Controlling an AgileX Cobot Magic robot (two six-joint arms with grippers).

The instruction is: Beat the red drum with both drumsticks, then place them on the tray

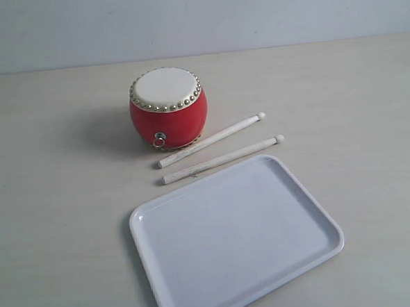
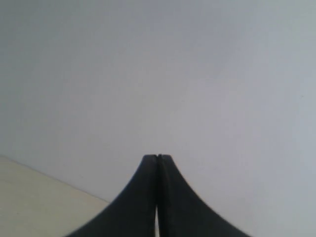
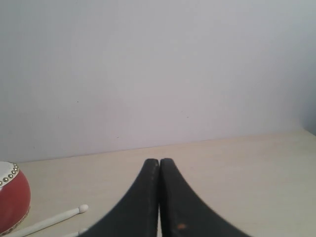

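The red drum (image 1: 168, 108) stands upright on the table, cream skin up, small metal ring facing the camera. Two pale drumsticks lie side by side just to its right, bead tips pointing right: the farther one (image 1: 211, 140) and the nearer one (image 1: 223, 159). The white tray (image 1: 234, 239) lies in front of them, nothing on it. Neither arm shows in the exterior view. My left gripper (image 2: 157, 157) is shut on nothing, facing a blank wall. Shut and holding nothing too is my right gripper (image 3: 159, 160), with the drum's edge (image 3: 12, 197) and a stick's bead tip (image 3: 83, 209) off to one side.
The pale wooden table (image 1: 55, 204) runs back to a grey-white wall (image 1: 196, 15). The nearer drumstick lies close along the tray's far rim.
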